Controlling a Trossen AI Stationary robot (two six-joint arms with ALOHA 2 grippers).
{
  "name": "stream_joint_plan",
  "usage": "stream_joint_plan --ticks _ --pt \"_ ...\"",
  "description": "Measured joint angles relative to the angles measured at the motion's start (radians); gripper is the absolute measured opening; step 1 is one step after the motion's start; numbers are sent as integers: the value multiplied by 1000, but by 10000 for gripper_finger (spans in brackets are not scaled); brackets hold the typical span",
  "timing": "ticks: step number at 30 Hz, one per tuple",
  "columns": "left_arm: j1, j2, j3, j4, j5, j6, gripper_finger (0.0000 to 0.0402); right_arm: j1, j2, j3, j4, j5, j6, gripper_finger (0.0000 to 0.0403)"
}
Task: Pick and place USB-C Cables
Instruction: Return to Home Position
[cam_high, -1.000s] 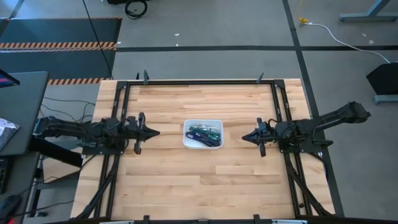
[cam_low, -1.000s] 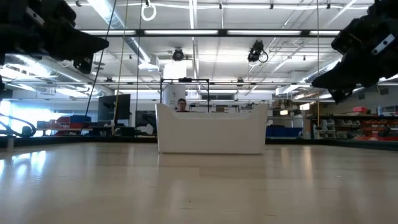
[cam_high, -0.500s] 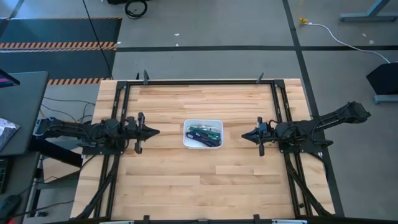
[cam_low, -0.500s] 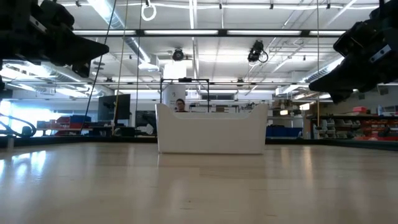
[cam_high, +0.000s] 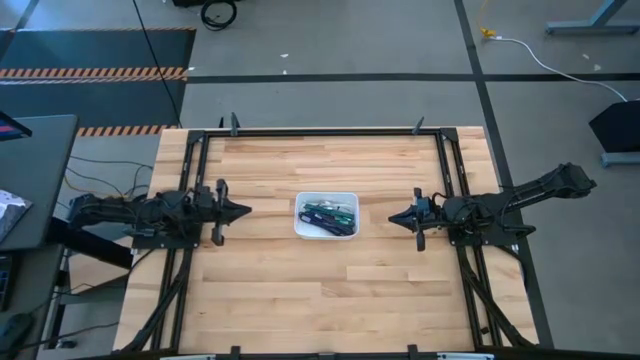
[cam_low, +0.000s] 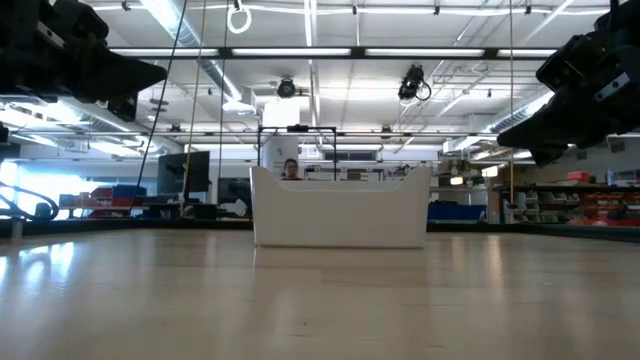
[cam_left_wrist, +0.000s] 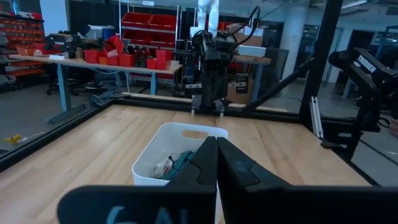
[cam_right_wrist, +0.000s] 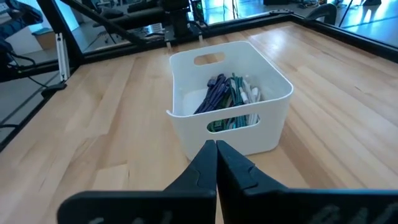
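Note:
The USB-C cables (cam_right_wrist: 227, 93) lie in a heap inside the white tray (cam_high: 304, 200) at the table's middle. Purple, teal, green and white bundles show over its rim, and all but the purple also show in the left wrist view (cam_left_wrist: 177, 163). My left gripper (cam_high: 247, 211) hangs shut above the table, left of the tray, pointing level at it (cam_left_wrist: 216, 140). My right gripper (cam_high: 391, 219) hangs shut right of the tray, tipped slightly down toward it (cam_right_wrist: 216, 143). Neither gripper holds anything. In the low view the tray (cam_low: 340, 210) stands between both grippers.
A black frame (cam_high: 320, 132) runs along the table's far edge and both sides, under the arms. Bare wood lies all around the tray. A person (cam_low: 291, 169) shows far behind the tray in the room.

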Motion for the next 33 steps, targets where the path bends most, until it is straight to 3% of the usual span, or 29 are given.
stream_joint_plan --ticks 7,18,24,33 --pt "0 -73 0 -81 0 -7 4 0 0 0 31 0 -18 3" --pt "0 -103 1 -108 0 3 4 -20 0 0 128 -77 -203 3" --pt "-1 -103 1 -115 0 -1 4 -57 -19 0 96 -38 -200 3" --pt "-1 -103 1 -119 0 -9 4 -33 -152 0 -32 -53 -148 3"
